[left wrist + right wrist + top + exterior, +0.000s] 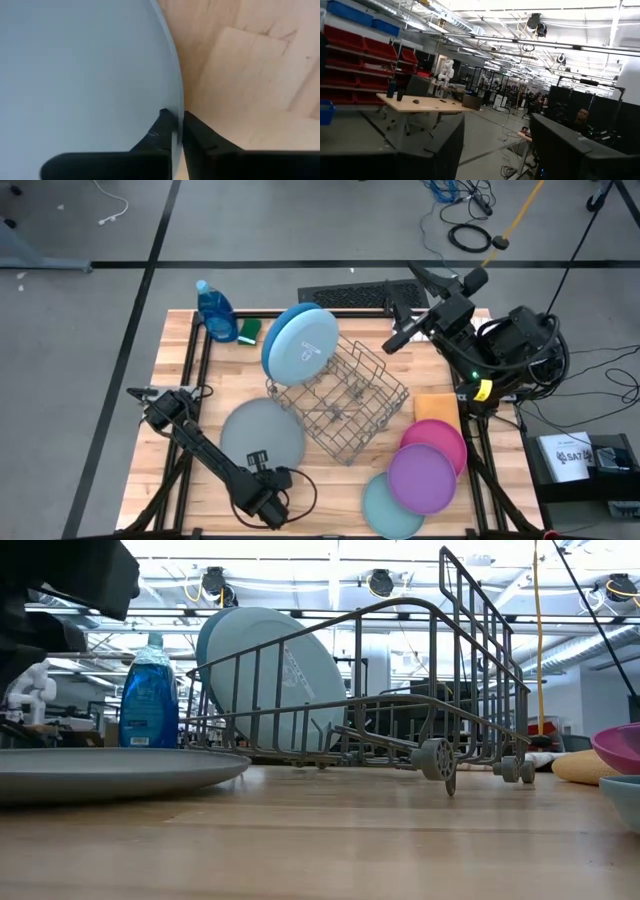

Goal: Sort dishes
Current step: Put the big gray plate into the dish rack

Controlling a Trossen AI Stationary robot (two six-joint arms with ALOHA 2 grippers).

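Left gripper (176, 131) pinched on the near rim of the grey plate (262, 432), plate lying flat on the table (180, 360). Looks like the pick-up step: next, probably lift, tilt on edge and slot into the wire rack (345, 398), just beyond the plate, beside the pale blue plate (300, 343) already leaning there. Right gripper (495, 145) up and away past the rack, fingers apart, holding nothing. Small plates well off to the right.

A large flat grey plastic plate (262, 433) lies on the surface. A pale blue plate (300, 343) leans upright. Small pink (437, 442), purple (423, 477) and teal (388, 508) plates overlap nearby.
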